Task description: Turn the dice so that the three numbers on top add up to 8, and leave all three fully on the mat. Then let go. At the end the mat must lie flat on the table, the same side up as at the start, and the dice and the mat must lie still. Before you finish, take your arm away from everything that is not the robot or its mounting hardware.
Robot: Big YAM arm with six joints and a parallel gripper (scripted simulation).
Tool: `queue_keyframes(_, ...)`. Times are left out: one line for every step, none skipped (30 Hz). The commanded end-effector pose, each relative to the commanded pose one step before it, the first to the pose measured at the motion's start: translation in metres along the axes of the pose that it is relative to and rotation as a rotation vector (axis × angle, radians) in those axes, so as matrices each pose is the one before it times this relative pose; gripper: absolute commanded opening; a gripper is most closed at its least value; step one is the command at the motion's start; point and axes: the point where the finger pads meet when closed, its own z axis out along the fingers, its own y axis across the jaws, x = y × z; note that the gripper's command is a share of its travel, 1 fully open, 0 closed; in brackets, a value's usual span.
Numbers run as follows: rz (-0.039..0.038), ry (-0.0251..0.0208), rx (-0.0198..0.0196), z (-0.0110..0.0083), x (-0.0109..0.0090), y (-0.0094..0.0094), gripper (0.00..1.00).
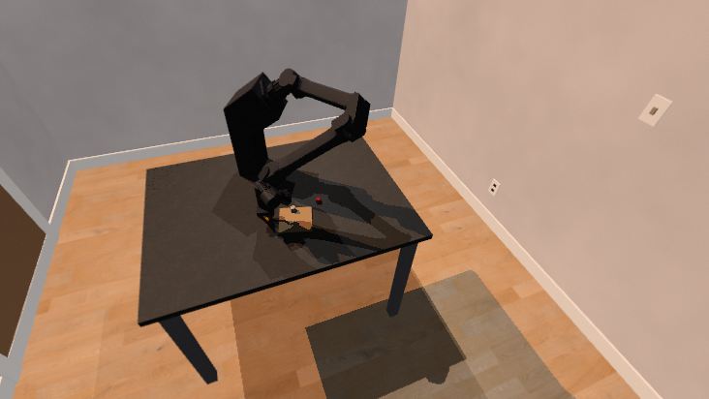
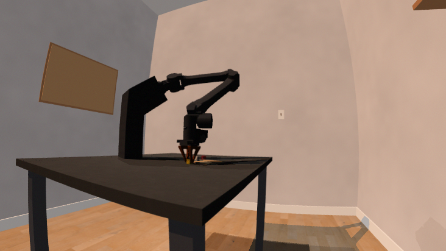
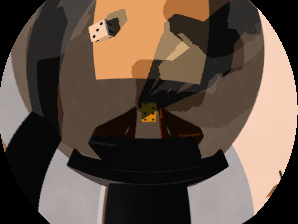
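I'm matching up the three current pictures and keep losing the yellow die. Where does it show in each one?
Top: left of center and a little below the middle, at the left edge of the orange mat; the yellow die is partly hidden.
Exterior: below center, at the hand's fingertips.
Wrist: just below center, between the fingers.
Shared landmark: the orange mat.
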Motion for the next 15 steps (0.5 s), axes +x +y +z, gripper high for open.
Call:
queue_keyframes(-0.01098, -0.00619, -0.01295, 0.00749, -0.00582, 0.00489, 0.34)
queue_keyframes(0.0, 0.0, 0.0, 0.0, 0.0, 0.0, 0.34)
queue_keyframes(0.0, 0.0, 0.0, 0.0, 0.0, 0.0, 0.34)
queue_keyframes(0.0, 0.0, 0.0, 0.0, 0.0, 0.0, 0.34)
queue_keyframes(0.0, 0.0, 0.0, 0.0, 0.0, 0.0, 0.34)
queue_keyframes(0.0, 0.0, 0.0, 0.0, 0.0, 0.0, 0.34)
queue_keyframes(0.0, 0.0, 0.0, 0.0, 0.0, 0.0, 0.34)
queue_keyframes(0.0, 0.0, 0.0, 0.0, 0.0, 0.0, 0.34)
queue_keyframes(0.0, 0.0, 0.0, 0.0, 0.0, 0.0, 0.34)
queue_keyframes(0.0, 0.0, 0.0, 0.0, 0.0, 0.0, 0.34)
queue_keyframes(0.0, 0.0, 0.0, 0.0, 0.0, 0.0, 0.34)
queue_keyframes(0.0, 0.0, 0.0, 0.0, 0.0, 0.0, 0.15)
queue_keyframes(0.0, 0.0, 0.0, 0.0, 0.0, 0.0, 0.15)
queue_keyframes(-0.00012, -0.00007, -0.00004, 0.0, -0.00001, 0.00001, 0.15)
queue_keyframes(0.0, 0.0, 0.0, 0.0, 0.0, 0.0, 0.15)
